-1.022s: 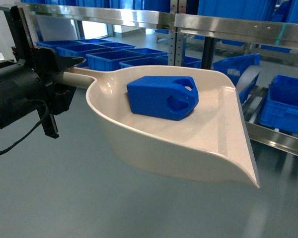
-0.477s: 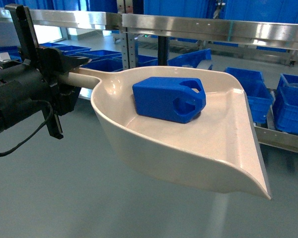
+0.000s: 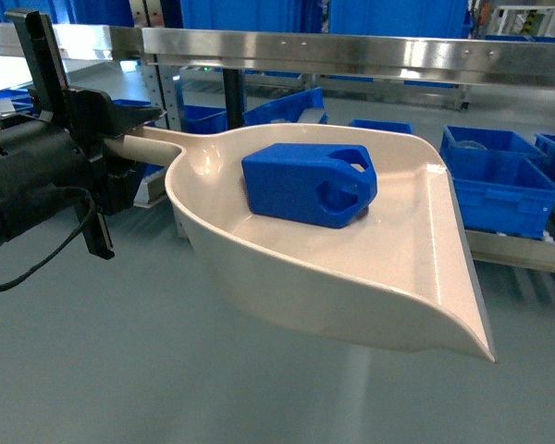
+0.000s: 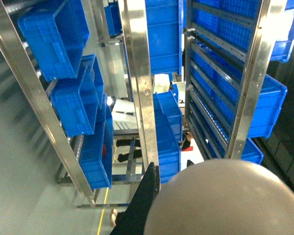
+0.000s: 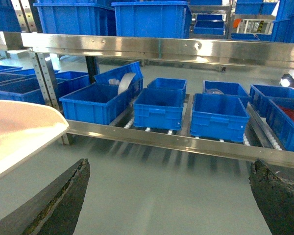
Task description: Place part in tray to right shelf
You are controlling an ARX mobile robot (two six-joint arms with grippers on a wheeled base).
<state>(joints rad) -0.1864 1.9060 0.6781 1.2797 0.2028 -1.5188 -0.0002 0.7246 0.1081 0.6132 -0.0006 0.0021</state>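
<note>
Shelving behind has slid left across the head view since half a second ago, while the tray (image 3: 351, 277) barely shifted. Left pincer (image 3: 120, 125) is clenched on the tray's handle, with the part (image 3: 305, 183) lying inside near the back wall. Right pincer (image 5: 169, 196) hangs spread apart, facing the right shelf (image 5: 186, 144) and its crates (image 5: 159, 107).
</note>
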